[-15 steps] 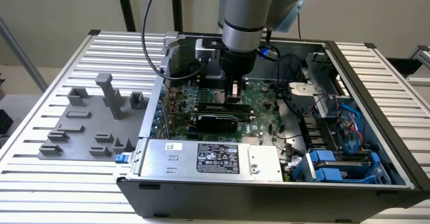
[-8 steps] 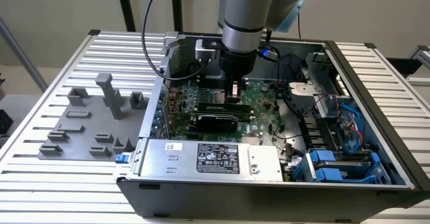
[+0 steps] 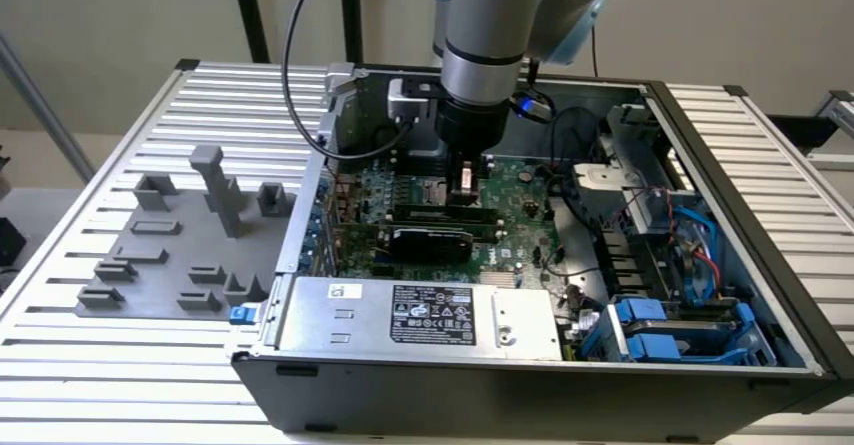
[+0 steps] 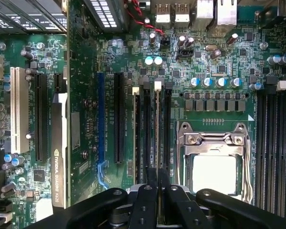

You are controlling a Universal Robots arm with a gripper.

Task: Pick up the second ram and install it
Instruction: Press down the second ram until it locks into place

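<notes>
Tool (image 4: 158, 179) pinched on second ram (image 4: 158, 133), edge-on in motherboard (image 4: 219, 62) slot; one ram (image 4: 135, 138) already seated beside.

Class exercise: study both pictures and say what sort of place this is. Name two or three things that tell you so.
Probably a robotics lab bench for computer assembly. An open computer case lies on a slatted metal table, a robot arm's gripper reaches down to its motherboard, and grey holder blocks sit alongside.

Silver-grey arm (image 3: 487, 15), black end effector (image 4: 157, 179)

One motherboard (image 4: 219, 71), one seated RAM stick (image 4: 158, 129)
</notes>
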